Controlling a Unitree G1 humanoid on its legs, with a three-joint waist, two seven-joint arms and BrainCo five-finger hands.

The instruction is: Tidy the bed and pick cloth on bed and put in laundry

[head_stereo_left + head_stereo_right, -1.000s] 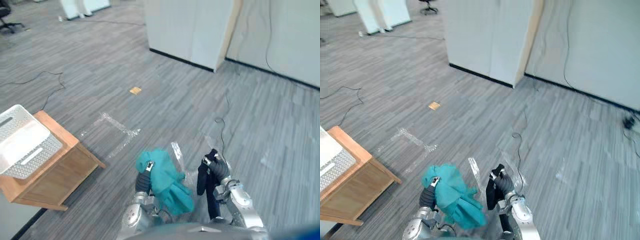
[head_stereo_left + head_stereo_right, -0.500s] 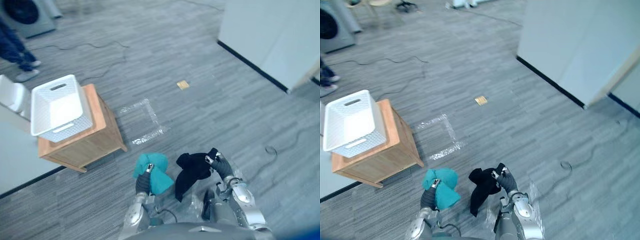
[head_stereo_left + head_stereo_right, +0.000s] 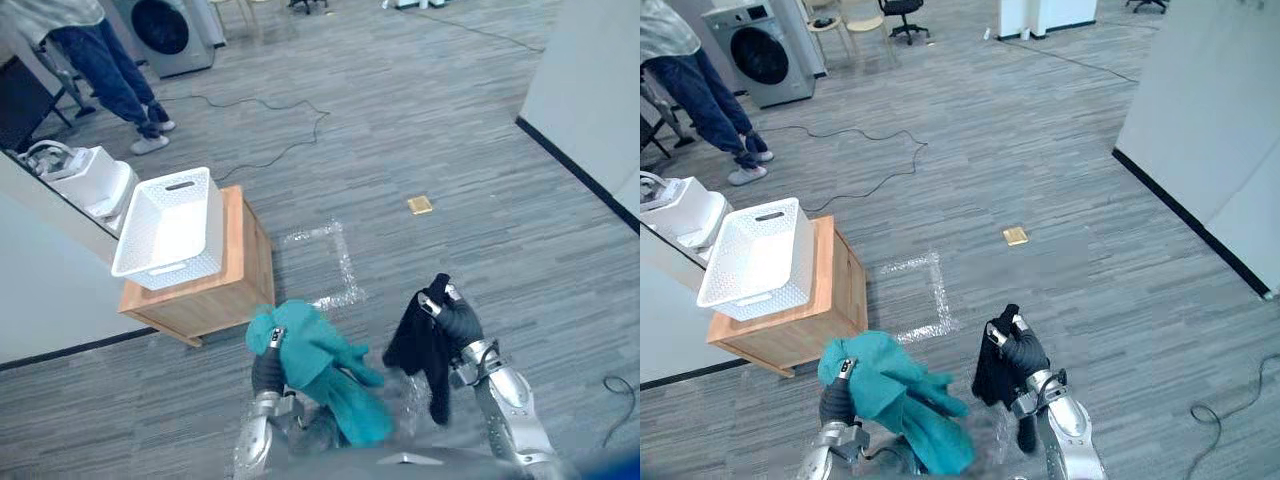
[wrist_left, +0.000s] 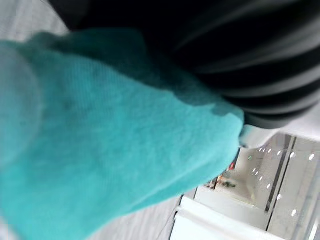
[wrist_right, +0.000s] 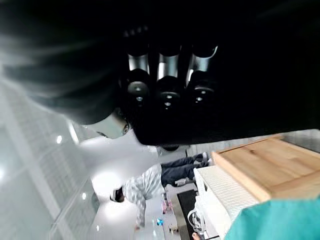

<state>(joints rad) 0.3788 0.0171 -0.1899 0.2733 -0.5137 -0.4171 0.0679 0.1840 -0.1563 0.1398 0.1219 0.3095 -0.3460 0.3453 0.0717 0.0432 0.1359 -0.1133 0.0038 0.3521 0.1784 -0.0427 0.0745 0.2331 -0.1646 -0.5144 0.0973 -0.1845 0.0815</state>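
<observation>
A teal cloth (image 3: 320,360) hangs from my left hand (image 3: 268,368), whose fingers are curled round its top; it drapes down to the right, low in the eye views. The same teal cloth (image 4: 110,145) covers the left wrist view. A black cloth (image 3: 422,345) dangles from my right hand (image 3: 455,320), shut on its upper edge. In the right wrist view my curled fingers (image 5: 165,90) press into the black cloth (image 5: 260,65). A white laundry basket (image 3: 172,226) sits on a low wooden cabinet (image 3: 235,280), to the left of and beyond both hands.
A person (image 3: 95,55) stands at the far left by a washing machine (image 3: 165,30). A white appliance (image 3: 85,180) sits on a ledge behind the basket. Cables (image 3: 270,105) lie on the grey floor; a white wall (image 3: 600,90) rises at right.
The camera has swung left, bringing the basket, cabinet and person further into view. Both hands keep hold of their cloths; the teal cloth now hangs spread out lower.
</observation>
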